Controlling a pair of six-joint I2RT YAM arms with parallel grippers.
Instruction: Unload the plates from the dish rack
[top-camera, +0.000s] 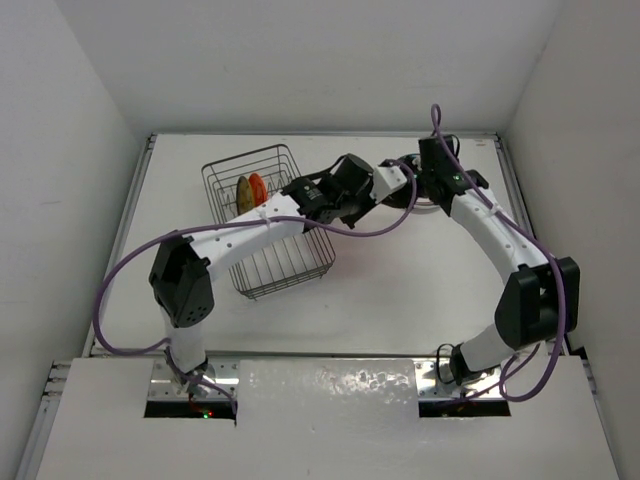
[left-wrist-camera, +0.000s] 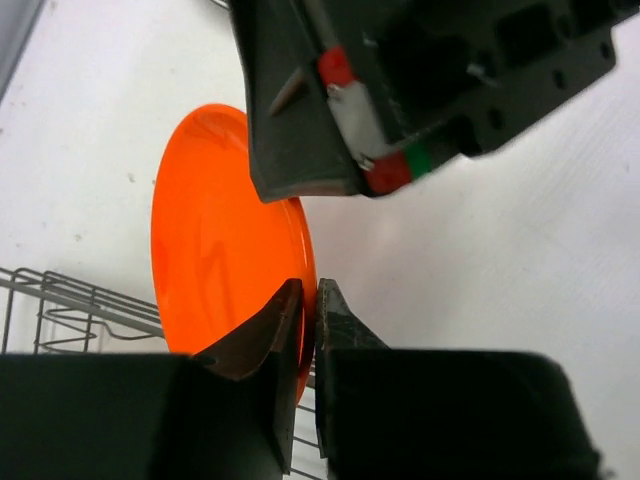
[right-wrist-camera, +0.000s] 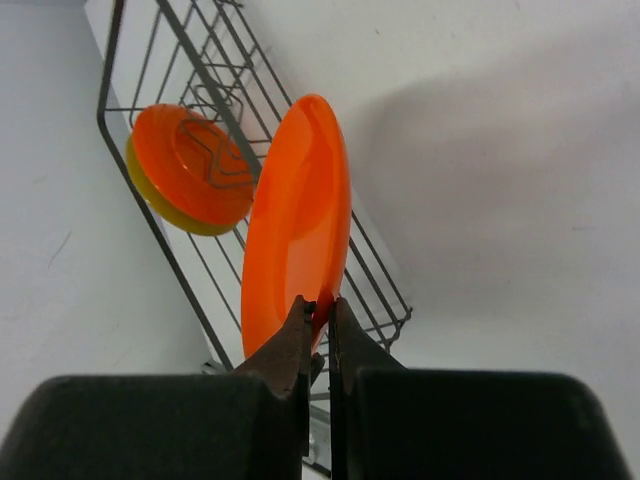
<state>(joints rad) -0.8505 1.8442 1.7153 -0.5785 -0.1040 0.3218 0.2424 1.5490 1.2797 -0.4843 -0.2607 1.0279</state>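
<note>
top external view first: a pale matte tabletop (top-camera: 400, 290), and on it the dish rack (top-camera: 290, 270), a dark rectangular wire basket of thin rods and open mesh. the left arm stretches right across the rack, and the right arm bends in to meet it just off the rack's right side.

now the plates. one orange plate (right-wrist-camera: 295, 230) is out of the rack, held on edge in the air beside the rack's right wall. it's glossy, smooth and round with a shallow rim, and looks like plastic. it's pinched from two sides: the left claw (left-wrist-camera: 308, 295) is closed on one bit of the rim, and the right claw (right-wrist-camera: 318, 305) is clamped tight on another bit, jaws nearly touching with only the thin rim between them. that reads as a hand-over, and this one isn't set down yet.

inside the rack a second orange plate (right-wrist-camera: 185, 165) leans against the wires at the far end. there's a yellow edge behind it, and whether that's another plate i can't tell.

so my count: one lifted clear, at least one left to pull. no white plates show in the rack.
</note>
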